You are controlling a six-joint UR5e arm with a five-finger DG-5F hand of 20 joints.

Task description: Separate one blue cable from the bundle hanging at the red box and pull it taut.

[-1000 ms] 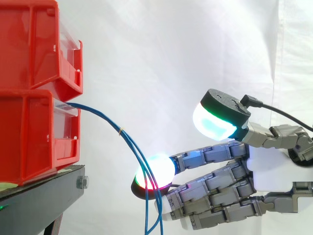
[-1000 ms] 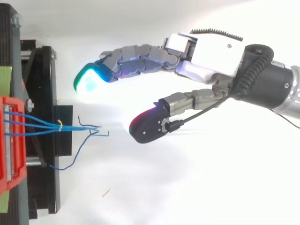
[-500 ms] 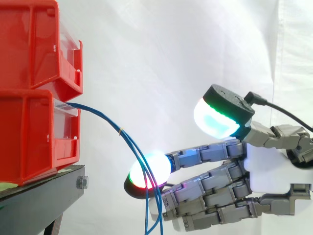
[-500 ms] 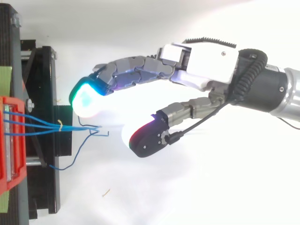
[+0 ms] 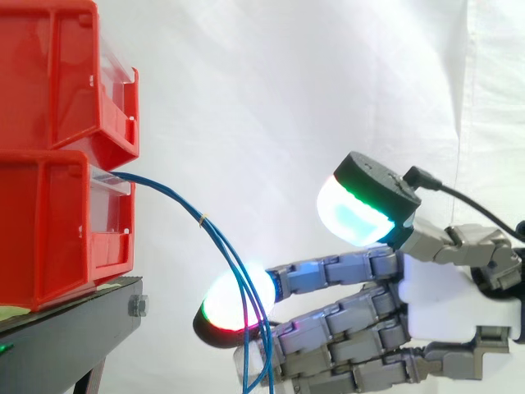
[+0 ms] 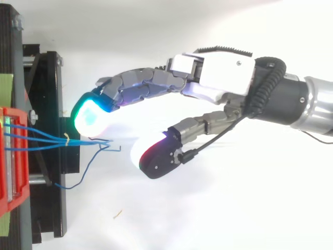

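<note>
Several thin blue cables (image 5: 176,201) come out of the lower red box (image 5: 49,222), are tied by a small yellow band, and hang down in a bundle. Seen from above, their loose ends (image 6: 106,143) fan out past the box's front (image 6: 10,156). My hand (image 5: 443,287) reaches in from the right with its fingers stretched toward the bundle. One glowing fingertip (image 5: 238,300) lies right behind the hanging strands. In the top view the cable ends sit between that fingertip (image 6: 89,115) and the thumb pad (image 6: 156,156), with nothing pinched. The hand (image 6: 218,73) is open.
A second red box (image 5: 57,74) is stacked on the lower one. Both rest on a black stand (image 5: 74,328), whose frame (image 6: 47,156) juts toward the hand under the cables. A white curtain hangs behind.
The hand has moved left toward the boxes and dropped a little. Its fingertip has slid closer along the hanging strands. The cables have hardly shifted.
</note>
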